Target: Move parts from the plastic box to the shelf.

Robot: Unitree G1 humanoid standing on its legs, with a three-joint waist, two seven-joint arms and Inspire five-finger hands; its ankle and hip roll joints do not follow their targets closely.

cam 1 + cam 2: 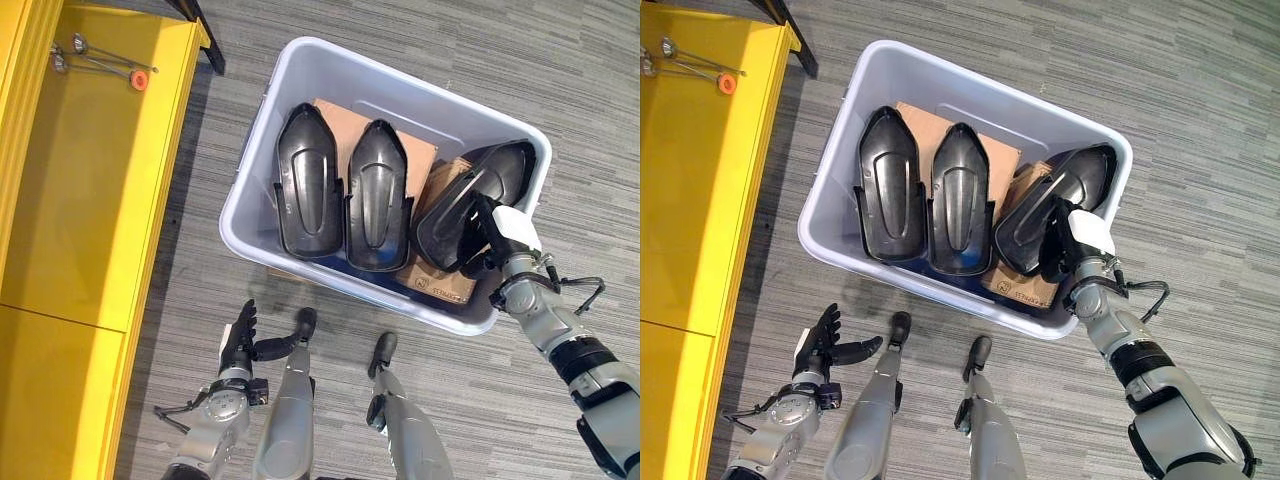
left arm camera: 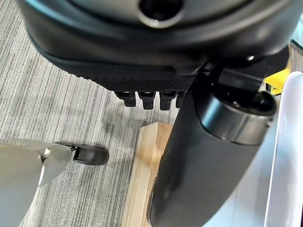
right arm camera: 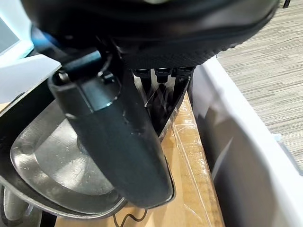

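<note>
In the left eye view, the right hand [image 1: 497, 243] reaches into the grey plastic box [image 1: 258, 170] on the carpet and is open at the near edge of a black part [image 1: 470, 200], which lies tilted against the box's right end. Two more black parts lie side by side in the box: the left part [image 1: 305, 180] and the middle part [image 1: 378, 195]. That makes three parts in all, resting on brown cardboard [image 1: 440, 280]. The left hand [image 1: 240, 335] hangs low over the carpet, well apart from the box, its fingers straight and holding nothing. The yellow shelf [image 1: 90, 190] stands to the left, with a few small metal tools, one with an orange end [image 1: 105, 62], lying on it.

In the right eye view, the same three parts show in the box, the right hand at the rightmost one.

In the left wrist view, the left hand's fingers [image 2: 147, 98] point over the carpet beside a strip of wood [image 2: 144, 175].

In the right wrist view, the right hand's thumb [image 3: 120, 142] lies over the part's glossy inner face, its fingers [image 3: 161, 75] straight behind the rim, next to the box wall [image 3: 236, 156].
</note>
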